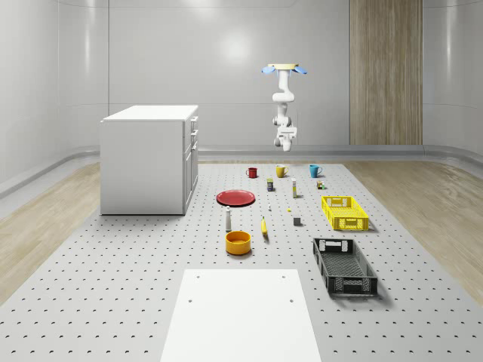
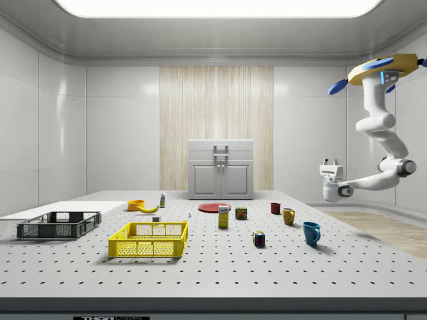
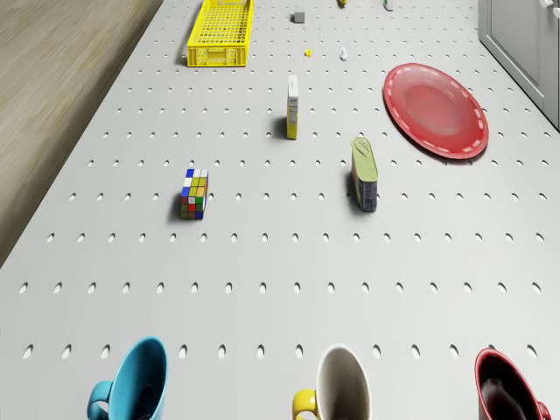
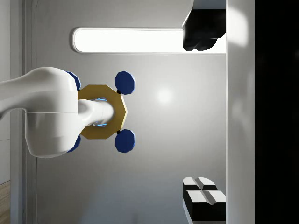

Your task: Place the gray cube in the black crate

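A: What sits nearest on the perforated platform (image 1: 113,286)?

B: The black crate (image 1: 345,265), lying by the platform's edge on the whole-scene view's right. It holds nothing.

A: And the gray cube (image 1: 297,221)?

B: Farther in, resting on the platform, well apart from the black crate. It is just beside the yellow crate (image 1: 345,212), on that crate's side toward the platform's middle. The drone view has it too (image 3: 299,15), beside the same crate (image 3: 222,31).

A: Beyond that?

B: A red plate (image 1: 236,197), then a row of 3 mugs near the far edge: red mug (image 1: 252,172), yellow mug (image 1: 281,170), blue mug (image 1: 315,170).

A: Where is the drone (image 1: 284,69)?

B: Hovering high over the platform's far edge, above the mugs. The arm hangs beneath it, and the gripper (image 2: 330,162) is in the air, well above everything, turned upward.

A: Its fingers?

B: Spread wide, with nothing between them. In the wrist view 1 fingertip (image 4: 201,37) stands far from the other, with the ceiling behind them.
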### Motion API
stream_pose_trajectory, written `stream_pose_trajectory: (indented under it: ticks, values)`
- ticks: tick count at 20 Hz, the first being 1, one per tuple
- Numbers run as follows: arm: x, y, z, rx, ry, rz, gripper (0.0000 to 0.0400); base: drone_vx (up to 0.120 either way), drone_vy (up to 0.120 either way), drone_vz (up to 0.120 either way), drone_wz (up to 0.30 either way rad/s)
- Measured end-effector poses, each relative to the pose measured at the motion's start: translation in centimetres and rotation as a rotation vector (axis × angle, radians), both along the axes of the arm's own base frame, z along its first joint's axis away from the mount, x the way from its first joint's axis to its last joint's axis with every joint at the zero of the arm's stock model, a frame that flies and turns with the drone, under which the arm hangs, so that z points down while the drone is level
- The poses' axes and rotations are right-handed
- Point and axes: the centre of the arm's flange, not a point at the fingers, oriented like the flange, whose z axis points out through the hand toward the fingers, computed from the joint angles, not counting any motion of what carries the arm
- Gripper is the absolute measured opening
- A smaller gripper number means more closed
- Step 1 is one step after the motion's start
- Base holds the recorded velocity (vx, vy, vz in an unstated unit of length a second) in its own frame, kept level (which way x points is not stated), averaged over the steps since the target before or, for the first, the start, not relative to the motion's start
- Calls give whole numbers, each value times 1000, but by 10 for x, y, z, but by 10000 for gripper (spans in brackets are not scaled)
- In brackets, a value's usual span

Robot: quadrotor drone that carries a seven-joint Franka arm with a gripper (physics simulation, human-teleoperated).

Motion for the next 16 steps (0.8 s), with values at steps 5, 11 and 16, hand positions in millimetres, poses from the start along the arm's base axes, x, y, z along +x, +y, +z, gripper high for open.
stream_pose_trajectory:
  ticks: [5, 11, 16]
  values:
    - [0, 0, 4, 0, -4, 0, 400, 120, 0, 0, 0]
    - [0, 0, 5, 0, -8, 0, 400, 120, 0, 0, 0]
    - [-1, 0, 5, -1, -12, 0, 400, 120, 0, 0, 0]
